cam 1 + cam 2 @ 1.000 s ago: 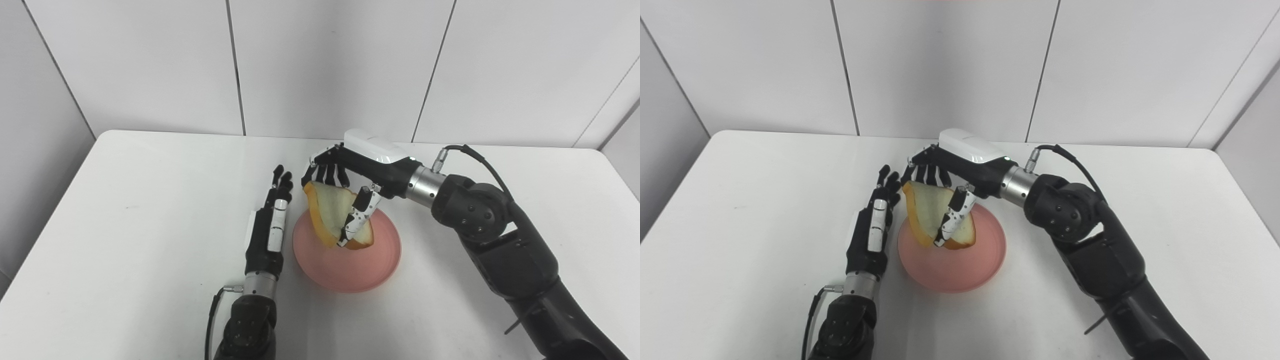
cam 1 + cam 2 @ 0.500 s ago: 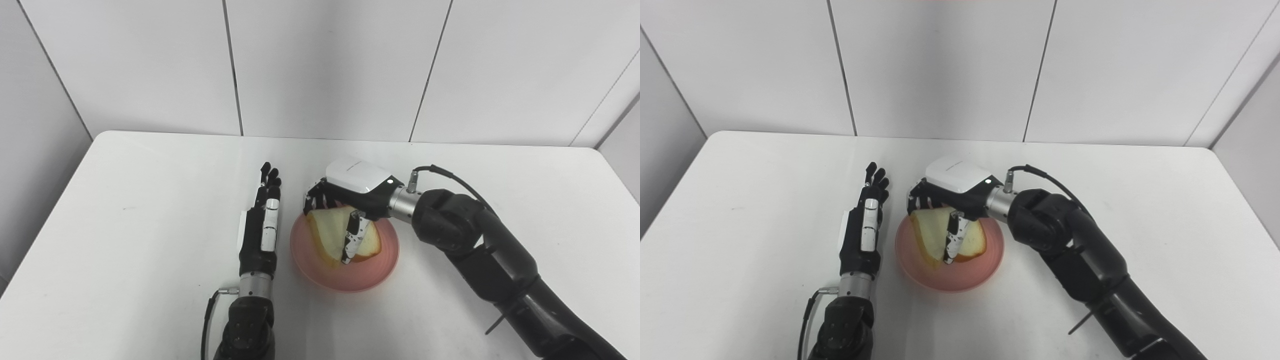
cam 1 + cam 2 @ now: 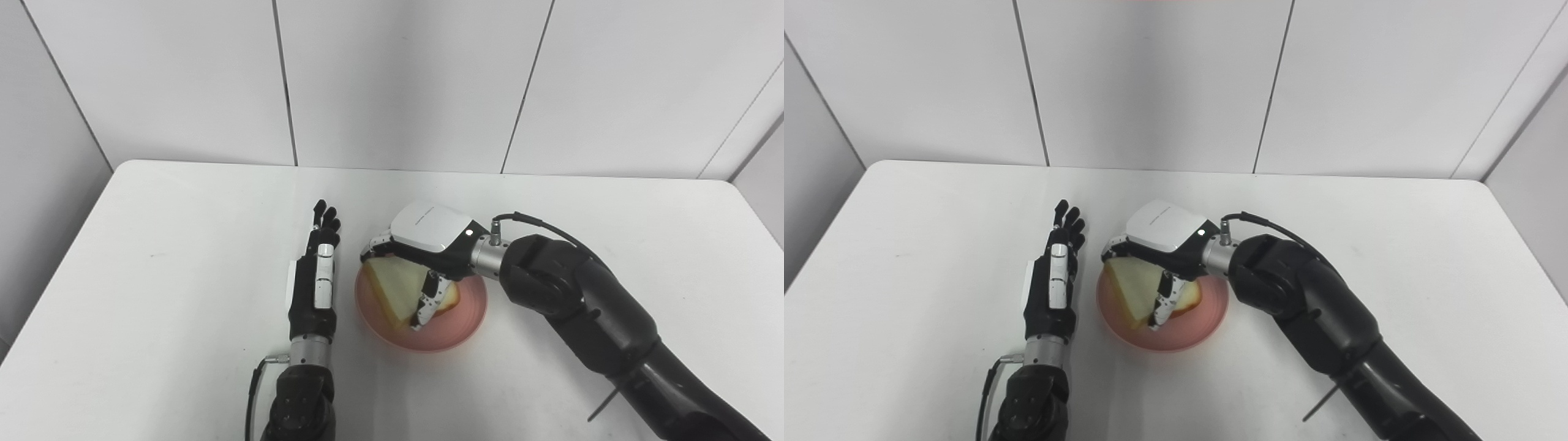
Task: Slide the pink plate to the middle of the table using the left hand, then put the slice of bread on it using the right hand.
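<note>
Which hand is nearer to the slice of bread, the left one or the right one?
The right. The right hand is over the pink plate, its fingers around the slice of bread. The left hand rests beside the plate, apart from the bread.

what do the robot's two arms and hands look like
Both arms are glossy black with silver metal wrist collars and a thin black cable looping at each wrist. The left hand is black with white and silver panels along its back. The right hand is black under a smooth white back cover carrying a small lit dot, with white segments along its fingers.

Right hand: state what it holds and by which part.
The right hand holds the slice of bread over the pink plate, fingers on its far edge, thumb on the near face.
</note>
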Robot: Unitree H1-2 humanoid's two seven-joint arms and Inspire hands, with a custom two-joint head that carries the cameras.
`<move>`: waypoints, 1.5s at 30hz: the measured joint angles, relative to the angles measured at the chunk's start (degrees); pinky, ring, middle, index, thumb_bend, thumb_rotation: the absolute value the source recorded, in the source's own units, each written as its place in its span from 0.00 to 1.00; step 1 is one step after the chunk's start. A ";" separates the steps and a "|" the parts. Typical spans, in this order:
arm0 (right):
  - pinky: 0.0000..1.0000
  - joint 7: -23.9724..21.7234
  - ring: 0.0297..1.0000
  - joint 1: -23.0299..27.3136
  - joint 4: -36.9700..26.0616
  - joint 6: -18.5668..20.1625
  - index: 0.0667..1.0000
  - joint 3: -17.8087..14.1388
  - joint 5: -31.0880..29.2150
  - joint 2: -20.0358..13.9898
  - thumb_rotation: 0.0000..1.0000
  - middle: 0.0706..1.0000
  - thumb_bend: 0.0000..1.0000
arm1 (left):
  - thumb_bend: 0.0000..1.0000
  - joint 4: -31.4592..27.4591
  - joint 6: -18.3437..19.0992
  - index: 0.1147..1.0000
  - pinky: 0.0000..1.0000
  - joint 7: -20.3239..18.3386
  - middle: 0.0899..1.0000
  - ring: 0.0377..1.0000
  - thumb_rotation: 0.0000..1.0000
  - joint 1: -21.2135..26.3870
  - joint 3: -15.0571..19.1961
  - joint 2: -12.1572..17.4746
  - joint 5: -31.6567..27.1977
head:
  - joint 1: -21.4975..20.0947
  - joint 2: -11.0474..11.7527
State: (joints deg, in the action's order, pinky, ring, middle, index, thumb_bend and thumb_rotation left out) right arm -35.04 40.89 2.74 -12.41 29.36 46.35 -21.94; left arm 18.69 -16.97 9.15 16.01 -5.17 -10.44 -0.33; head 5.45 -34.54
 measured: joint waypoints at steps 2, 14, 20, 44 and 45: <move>0.91 -5.15 0.97 0.17 -2.04 2.53 1.00 -0.01 -0.63 -0.21 0.51 0.99 1.00 | 0.70 -0.11 0.29 0.96 0.98 -0.38 0.97 0.96 1.00 -0.03 -0.01 0.02 -1.03 | -0.09 -0.09; 1.00 -13.50 1.00 -2.24 -10.06 11.48 1.00 -7.77 -7.39 -3.06 0.47 1.00 1.00 | 0.77 -12.78 18.76 0.97 1.00 -8.11 0.97 0.98 0.99 -3.43 -1.10 1.33 -5.50 | -1.49 -1.05; 1.00 -9.47 1.00 -8.56 -11.60 14.84 1.00 -17.12 -16.34 -3.25 0.44 1.00 1.00 | 0.79 -17.56 22.72 0.98 1.00 -8.94 0.98 0.99 0.99 -4.61 -1.35 2.23 -4.97 | -2.20 -0.88; 1.00 23.68 1.00 -30.22 -7.48 18.62 1.00 -38.13 -50.71 22.20 1.00 1.00 0.72 | 0.83 -18.12 21.35 1.00 1.00 -8.84 1.00 1.00 1.00 -5.25 -1.78 3.70 1.44 | -6.07 -1.14; 1.00 24.45 1.00 -30.31 -7.48 18.63 1.00 -38.38 -51.67 22.65 1.00 1.00 0.72 | 0.83 -18.04 21.01 1.00 1.00 -8.84 1.00 1.00 1.00 -5.24 -1.78 3.69 1.45 | -6.15 -1.14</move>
State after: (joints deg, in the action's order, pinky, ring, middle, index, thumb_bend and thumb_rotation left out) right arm -10.59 10.57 -4.74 6.21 -9.01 -5.32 0.71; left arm 0.66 4.04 0.31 10.77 -6.95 -6.74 1.12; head -0.70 -35.68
